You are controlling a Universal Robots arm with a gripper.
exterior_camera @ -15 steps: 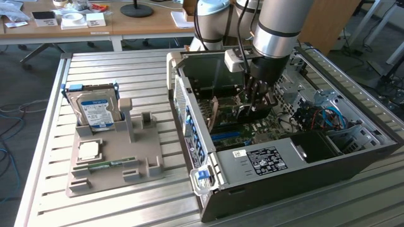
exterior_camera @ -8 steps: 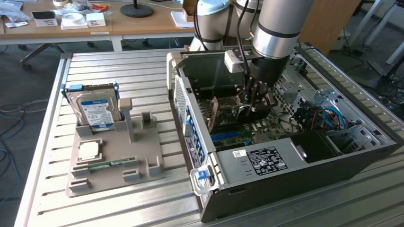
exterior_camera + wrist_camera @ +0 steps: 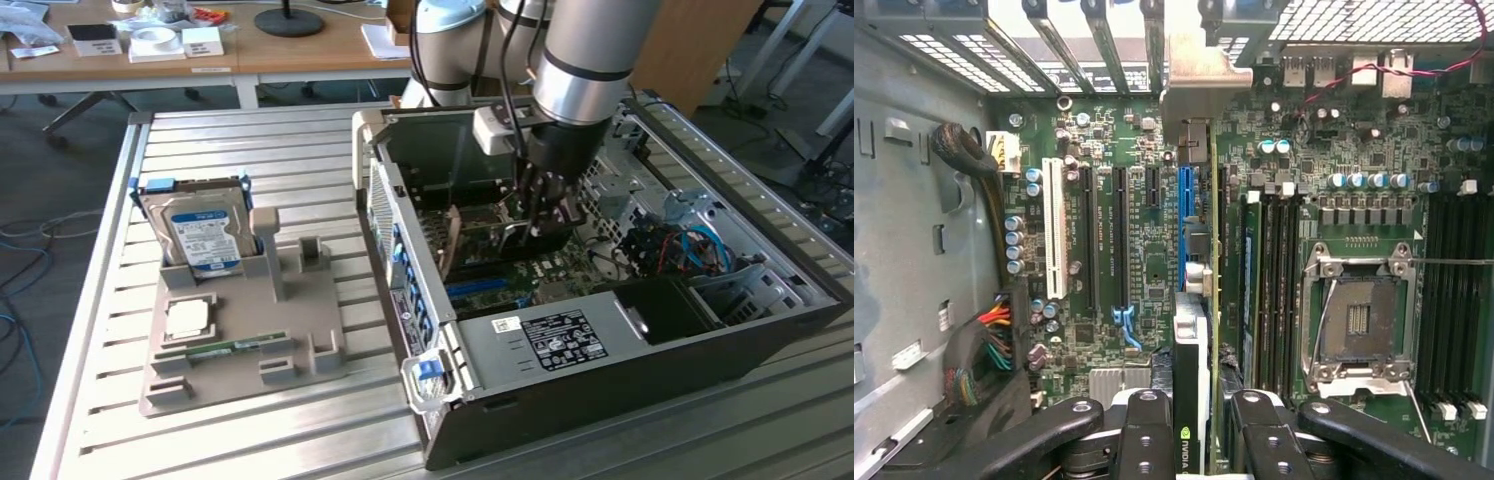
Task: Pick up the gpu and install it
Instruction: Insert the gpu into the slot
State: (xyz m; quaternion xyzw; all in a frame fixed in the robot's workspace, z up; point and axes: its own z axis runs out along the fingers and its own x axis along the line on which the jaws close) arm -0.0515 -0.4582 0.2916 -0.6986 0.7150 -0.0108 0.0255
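Gripper (image 3: pixel 1196 410) clamped on the gpu (image 3: pixel 1191 330), inside the open computer case (image 3: pixel 641 395).
Card held edge-on over the motherboard (image 3: pixel 1119 240), in line with the blue slot (image 3: pixel 1187 200); slots and case walls stand close on both sides. Grey tray (image 3: pixel 307 345), at the exterior view's left, holds a hard drive (image 3: pixel 203 232), memory stick (image 3: pixel 240 347) and processor (image 3: pixel 187 317).

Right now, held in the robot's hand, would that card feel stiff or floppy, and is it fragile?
Probably stiff: the gpu runs dead straight though the hand seems to grip it near one end. Likely light, being thin. Possibly fragile: its bare green board edge is exposed.
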